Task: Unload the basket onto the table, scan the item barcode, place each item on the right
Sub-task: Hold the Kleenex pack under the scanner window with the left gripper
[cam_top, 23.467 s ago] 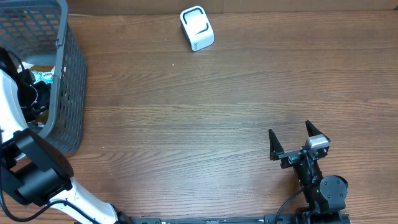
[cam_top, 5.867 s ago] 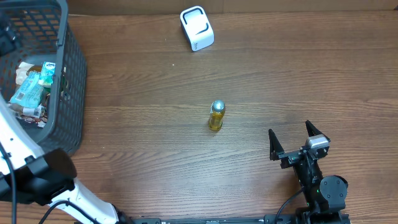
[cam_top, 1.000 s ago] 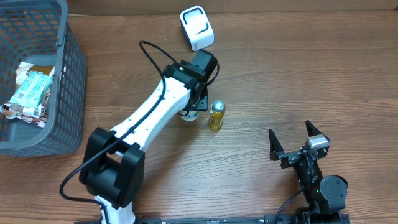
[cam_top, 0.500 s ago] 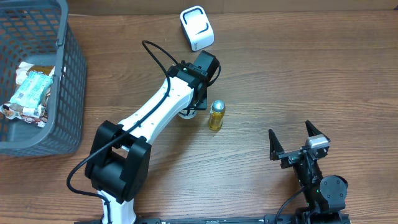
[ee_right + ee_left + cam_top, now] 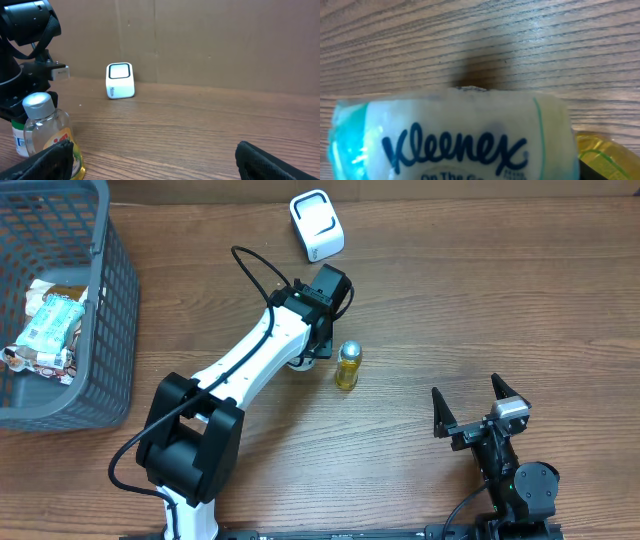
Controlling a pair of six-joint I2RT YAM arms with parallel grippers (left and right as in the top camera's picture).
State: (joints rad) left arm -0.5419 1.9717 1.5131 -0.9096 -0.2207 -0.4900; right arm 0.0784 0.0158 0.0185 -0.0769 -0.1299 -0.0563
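1. The left arm (image 5: 262,358) reaches out over the middle of the tabletop (image 5: 480,300), and a Kleenex pack (image 5: 450,135) fills the lower part of its wrist view.
2. The left fingers are hidden by the pack, but it sits so close under the camera that it looks clamped between them.
3. The right fingers (image 5: 438,412) stand wide apart over the right side of the table, holding nothing.
4. So the pack is mid-table, just beside a small bottle (image 5: 347,367) of yellow liquid. The white scanner (image 5: 317,225) waits near the far edge, and the basket (image 5: 110,300) sits off to the left.
5. The step in hand looks like setting the pack down beside the bottle. To do it well, the arm should keep the pack clear of the bottle so nothing gets knocked, then let it go once it rests on the table.
6. The pack's long axis runs across the left wrist view, crosswise to the arm's reach, with the logo face turned towards the camera.
7. No barcode shows on that face. It is probably on the back or underside, so the wrist may need to roll before the code meets the scanner's window.
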